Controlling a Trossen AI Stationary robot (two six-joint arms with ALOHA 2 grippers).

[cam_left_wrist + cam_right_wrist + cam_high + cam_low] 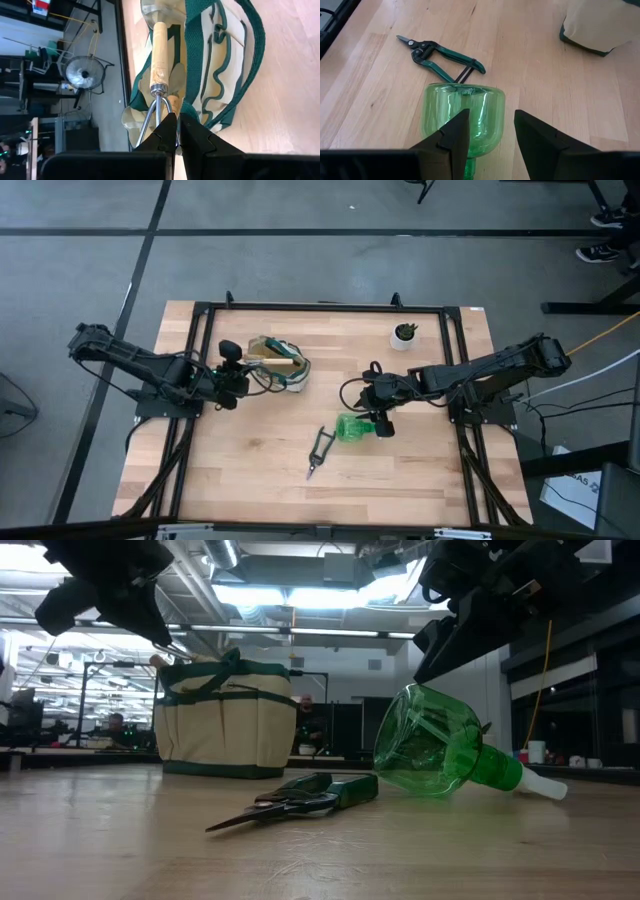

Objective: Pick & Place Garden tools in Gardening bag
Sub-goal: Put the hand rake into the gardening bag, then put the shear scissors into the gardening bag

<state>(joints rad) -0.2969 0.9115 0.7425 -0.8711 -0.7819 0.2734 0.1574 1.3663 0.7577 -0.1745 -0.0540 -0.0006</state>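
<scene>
Lowering a wooden-handled tool (pixel 161 60) into the gardening bag (pixel 278 364), the left gripper (pixel 176 131) pinches its metal shank, while the right gripper (pixel 489 131), part open, hovers above the spray bottle (pixel 465 111) lying on the tabletop (pixel 250 450) beside the shears (pixel 319 450); the left needs opening next.

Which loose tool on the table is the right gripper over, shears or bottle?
The green spray bottle, lying on its side: the part-open right gripper hovers above it. The shears lie beyond, untouched.
</scene>
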